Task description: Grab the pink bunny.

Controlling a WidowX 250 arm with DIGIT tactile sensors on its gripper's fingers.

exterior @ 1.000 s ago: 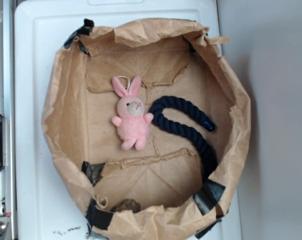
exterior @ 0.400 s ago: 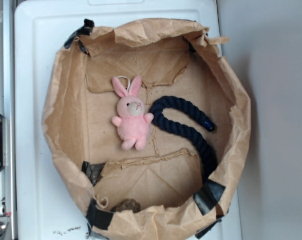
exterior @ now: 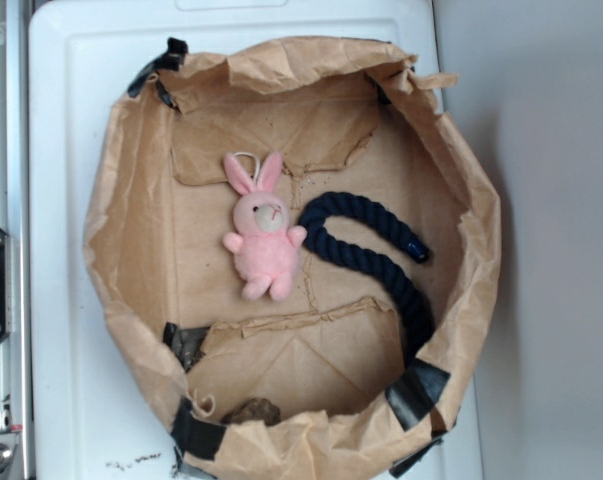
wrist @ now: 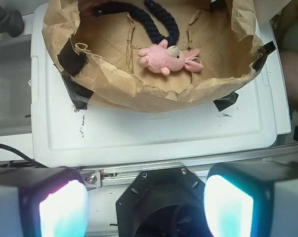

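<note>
A small plush bunny [exterior: 264, 236] lies face up on the floor of a crumpled brown paper bag [exterior: 121, 180], just left of centre in the exterior view: fuzzy pink body, two upright pink ears, a paler cream face with a small dark nose mark, stubby arms spread wide and a white loop showing above the ears. Its ears point toward the top of that frame, its feet toward the bottom. A dark navy rope [exterior: 381, 250] curls in a hook just to the right, its bend reaching the bunny's raised arm; whether the two touch cannot be told. The bag, patched with strips of black tape [exterior: 416, 392], stands open on a white lid [exterior: 61, 200]. In the wrist view the bunny [wrist: 168, 58] lies on its side in the upper middle of the frame, ears to the right, inside the bag [wrist: 153, 96], with the rope [wrist: 153, 19] arching above it. The gripper [wrist: 146, 200] sits at the bottom edge of that frame, its two fingers [wrist: 60, 205] spread wide to the lower left and lower right corners with nothing between them, pads glowing pale. The bunny lies well apart from the fingers, far up the frame beyond the bag's near wall and a bare stretch of lid [wrist: 149, 138], roughly in line with the gap between them.
</note>
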